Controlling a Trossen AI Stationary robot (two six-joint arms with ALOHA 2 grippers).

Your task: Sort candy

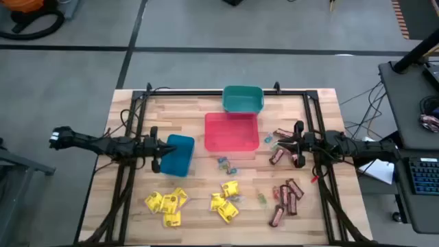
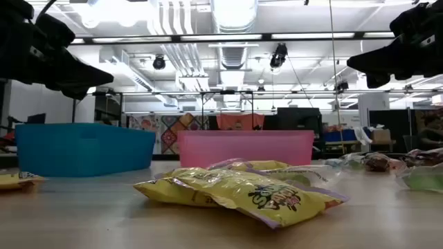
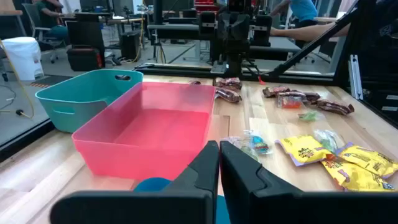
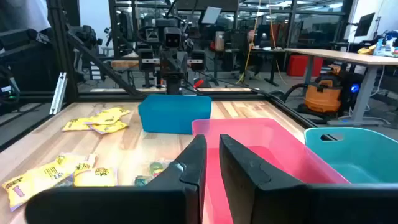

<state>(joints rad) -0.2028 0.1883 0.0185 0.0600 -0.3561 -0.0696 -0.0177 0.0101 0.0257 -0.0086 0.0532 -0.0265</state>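
The candy lies loose on the wooden table. Yellow packets (image 1: 167,202) (image 1: 225,199) lie near left and near centre. Dark oblong bars (image 1: 287,195) lie near right, and more bars (image 1: 282,134) lie by my right gripper. Tiny wrapped pieces (image 1: 226,165) lie in the middle. My left gripper (image 3: 219,165) is shut and hangs level over the blue bin's (image 1: 180,154) left edge, pointing right. My right gripper (image 4: 212,155) hangs level right of the red bin (image 1: 232,130), pointing left. A narrow gap shows between its fingers, with nothing in it.
A teal bin (image 1: 243,99) stands at the far edge behind the red bin. Black frame rails run along the table's left, right and far sides. Bare wood shows between the bins and the candy piles. In the low view a yellow packet (image 2: 242,190) lies close in front.
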